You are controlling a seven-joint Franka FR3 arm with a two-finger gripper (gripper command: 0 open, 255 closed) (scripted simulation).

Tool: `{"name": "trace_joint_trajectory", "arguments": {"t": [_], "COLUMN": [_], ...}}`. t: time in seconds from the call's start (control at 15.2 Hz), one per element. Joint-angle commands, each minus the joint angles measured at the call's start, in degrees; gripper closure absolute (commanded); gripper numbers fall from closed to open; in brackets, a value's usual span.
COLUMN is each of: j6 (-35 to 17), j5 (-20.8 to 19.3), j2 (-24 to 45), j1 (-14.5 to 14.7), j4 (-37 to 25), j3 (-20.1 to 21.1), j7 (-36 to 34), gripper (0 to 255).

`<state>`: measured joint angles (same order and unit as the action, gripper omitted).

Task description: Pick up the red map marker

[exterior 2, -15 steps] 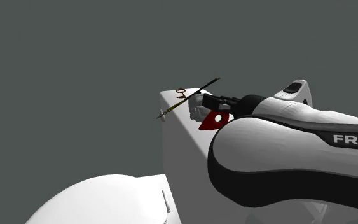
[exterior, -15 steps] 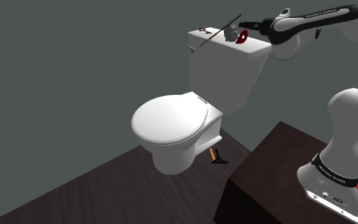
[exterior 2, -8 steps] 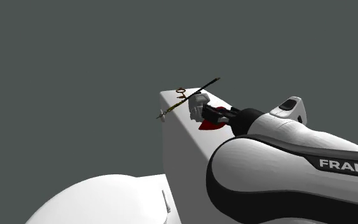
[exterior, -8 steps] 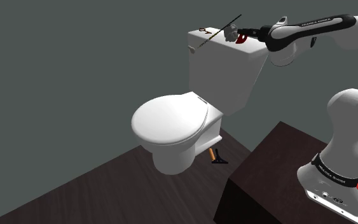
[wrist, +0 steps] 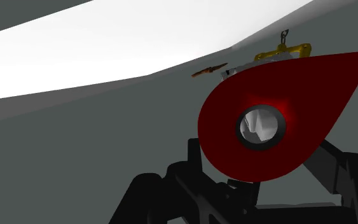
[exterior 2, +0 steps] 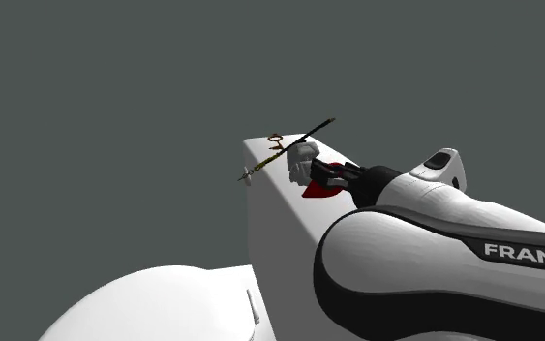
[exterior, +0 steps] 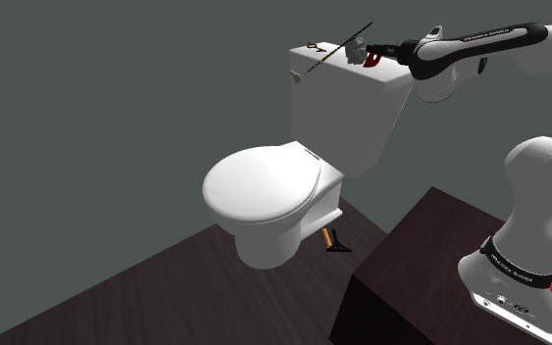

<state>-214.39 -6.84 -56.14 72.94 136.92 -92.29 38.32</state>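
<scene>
1. The gripper (exterior 2: 326, 173) is at the marker (wrist: 304, 121), low over the tank lid (exterior: 334, 74). I cannot tell whether it is clenched on the marker or loose.
2. The marker is a red teardrop with a round hole. It sits at the lid's end nearest the arm, its broad face turned to the wrist camera.
3. I judge the step in hand to be the grasp itself. It would go best with a hold across the teardrop's wide part, not its point, squeezed firm before rising straight up.
4. Just beside the marker are a small grey object (exterior 2: 302, 161), a thin dark rod (exterior: 339, 47) lying aslant and a gold trinket (exterior 2: 275, 141). A sideways sweep could knock them off.
5. The lid looks smooth, white and narrow, so a nudged marker may slide.
6. Below is the bowl with its seat cover (exterior: 264, 183) down. A small orange-and-black thing (exterior: 334, 240) lies on the dark floor (exterior: 166, 294), and the dark stand (exterior: 411, 265) is nearby.
7. Behind it all is a plain grey wall (exterior: 117, 98).
</scene>
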Motion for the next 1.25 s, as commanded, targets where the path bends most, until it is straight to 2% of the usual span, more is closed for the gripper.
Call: {"name": "trace_joint_trajectory", "arguments": {"t": [0.0,1.06,1.19], "j6": [0.0,7.2,7.2], "j5": [0.0,5.9,6.0], "j2": [0.0,7.8,7.9], "j1": [0.0,-6.3,-6.3], "j4": [0.0,-2.7,-2.7], "j3": [0.0,9.5,9.6], "j7": [0.0,-4.4,-4.4], "gripper": [255,255,255]}}
